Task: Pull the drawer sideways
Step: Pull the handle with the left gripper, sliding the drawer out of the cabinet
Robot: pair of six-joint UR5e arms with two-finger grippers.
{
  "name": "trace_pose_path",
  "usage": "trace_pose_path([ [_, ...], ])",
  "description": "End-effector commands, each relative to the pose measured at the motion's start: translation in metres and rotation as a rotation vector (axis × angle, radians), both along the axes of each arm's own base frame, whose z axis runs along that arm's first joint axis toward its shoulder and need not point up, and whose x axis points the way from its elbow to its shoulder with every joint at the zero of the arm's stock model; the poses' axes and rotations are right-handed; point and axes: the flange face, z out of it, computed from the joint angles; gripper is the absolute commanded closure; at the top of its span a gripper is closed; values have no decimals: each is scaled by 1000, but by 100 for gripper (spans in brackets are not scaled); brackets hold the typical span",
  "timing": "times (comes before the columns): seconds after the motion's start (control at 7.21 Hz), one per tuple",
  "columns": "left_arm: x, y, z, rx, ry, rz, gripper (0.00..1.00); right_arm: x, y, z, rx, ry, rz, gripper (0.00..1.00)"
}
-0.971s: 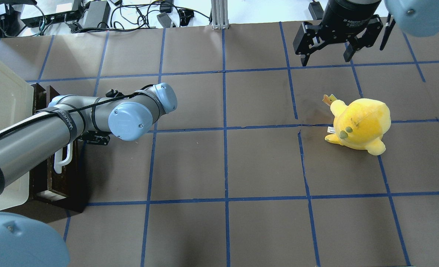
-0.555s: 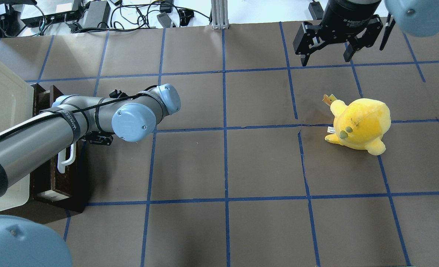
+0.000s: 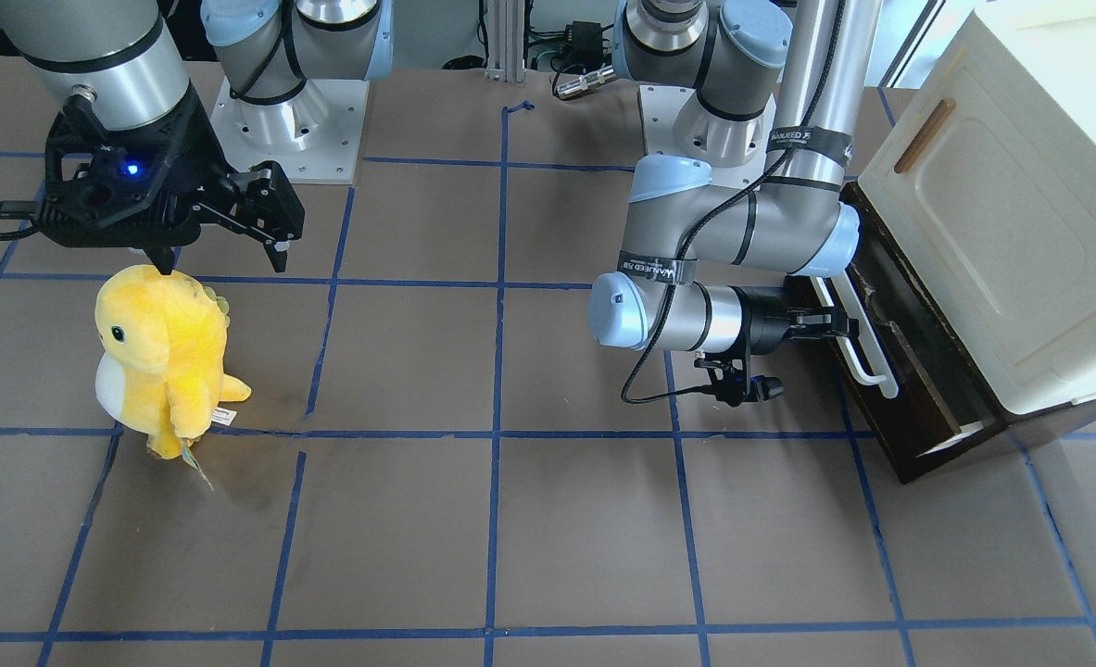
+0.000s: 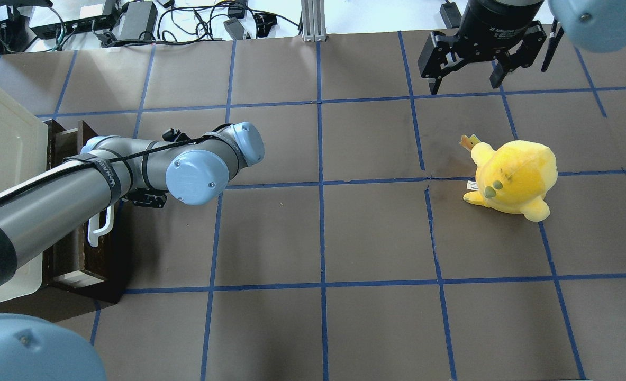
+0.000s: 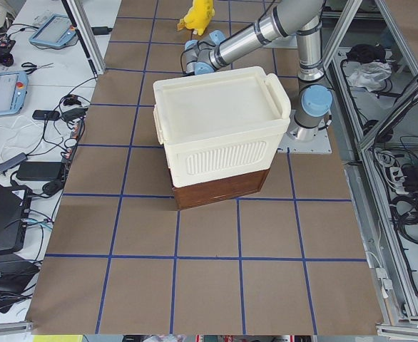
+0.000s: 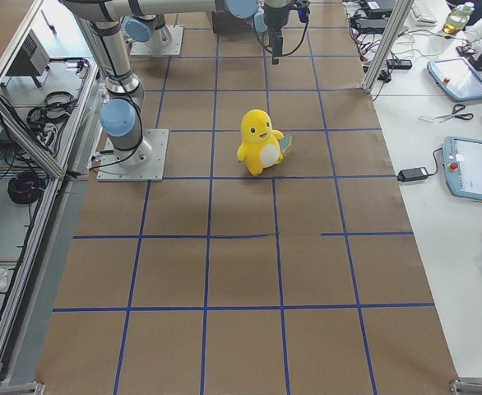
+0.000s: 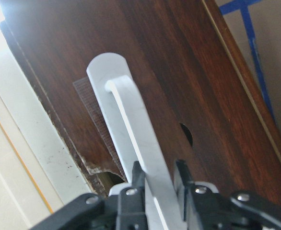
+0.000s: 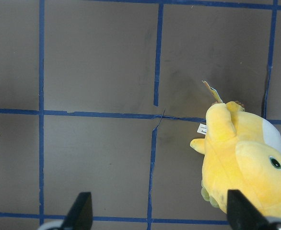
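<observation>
The dark brown drawer (image 3: pixel 892 389) stands partly pulled out from under the cream-white cabinet (image 3: pixel 1020 232), its pale inner side showing at the near end. My left gripper (image 3: pixel 839 324) is shut on its long white bar handle (image 3: pixel 861 347). In the left wrist view the fingers (image 7: pixel 136 173) clamp the handle (image 7: pixel 131 124) against the drawer front (image 7: pixel 179 81). In the overhead view the drawer (image 4: pixel 80 254) and handle (image 4: pixel 100 227) lie partly under my left arm. My right gripper (image 3: pixel 225 261) is open and empty, high over the far side of the table (image 4: pixel 463 84).
A yellow plush toy (image 3: pixel 163 352) stands on the brown papered table just below the right gripper, also in the overhead view (image 4: pixel 514 177) and the right wrist view (image 8: pixel 246 163). Blue tape lines grid the table. Cables and boxes lie beyond the far edge (image 4: pixel 133 21).
My left arm has moved toward the table's middle with the handle in its grip, and the drawer has slid further out of the cabinet. The right arm has not moved.
</observation>
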Motion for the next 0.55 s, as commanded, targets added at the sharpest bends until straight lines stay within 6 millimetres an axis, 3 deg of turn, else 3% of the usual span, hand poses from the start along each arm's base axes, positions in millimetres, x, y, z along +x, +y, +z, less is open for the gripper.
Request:
trace_pose_path([
  [0.0,-7,2,-2,3,7,-6,100,0,0,0,0,0,0,0],
  [0.42,-13,4,-2,4,7,-19,100,0,0,0,0,0,1,0],
])
